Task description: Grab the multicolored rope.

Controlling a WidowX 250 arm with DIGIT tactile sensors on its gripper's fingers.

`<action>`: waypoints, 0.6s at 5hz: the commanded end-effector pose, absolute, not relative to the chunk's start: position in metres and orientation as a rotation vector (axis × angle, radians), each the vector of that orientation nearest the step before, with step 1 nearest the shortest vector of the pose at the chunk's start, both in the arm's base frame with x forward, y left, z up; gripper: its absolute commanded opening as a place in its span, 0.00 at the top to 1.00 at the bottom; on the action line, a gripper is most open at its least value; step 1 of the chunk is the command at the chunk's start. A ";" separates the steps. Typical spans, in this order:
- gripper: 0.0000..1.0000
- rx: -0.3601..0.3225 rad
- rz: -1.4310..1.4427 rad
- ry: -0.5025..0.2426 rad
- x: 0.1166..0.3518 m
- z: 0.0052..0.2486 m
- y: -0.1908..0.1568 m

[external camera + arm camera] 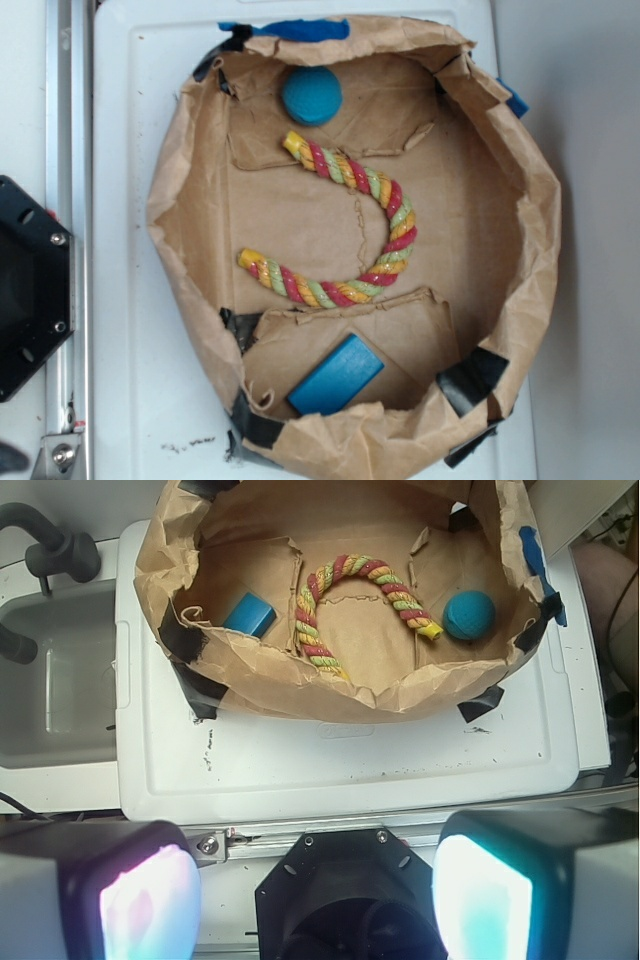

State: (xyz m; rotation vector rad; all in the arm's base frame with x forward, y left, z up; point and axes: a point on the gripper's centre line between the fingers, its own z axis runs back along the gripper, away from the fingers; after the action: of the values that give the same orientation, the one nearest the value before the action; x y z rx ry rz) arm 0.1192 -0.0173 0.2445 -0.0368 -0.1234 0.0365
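The multicolored rope is a thick twist of red, yellow, orange and pale green strands, curved like a hook on the floor of a brown paper basin. In the wrist view the multicolored rope arches inside the basin, far ahead of my gripper. The gripper is open, its two pads wide apart with nothing between them, hovering over the black robot base, well outside the basin. The exterior view does not show the gripper itself.
A blue ball lies at the basin's far end and a blue block at its near end. The crumpled paper walls stand raised all round, held with black tape. The basin rests on a white lid. A grey tub sits left.
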 end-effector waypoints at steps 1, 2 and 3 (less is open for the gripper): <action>0.00 -0.037 0.036 -0.123 0.119 0.245 -0.017; 0.00 -0.030 0.096 -0.126 0.157 0.251 -0.015; 0.00 -0.015 0.148 -0.150 0.190 0.251 -0.008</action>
State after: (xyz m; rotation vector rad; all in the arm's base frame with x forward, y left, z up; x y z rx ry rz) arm 0.1887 -0.0112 0.2406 -0.0105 -0.1132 0.1400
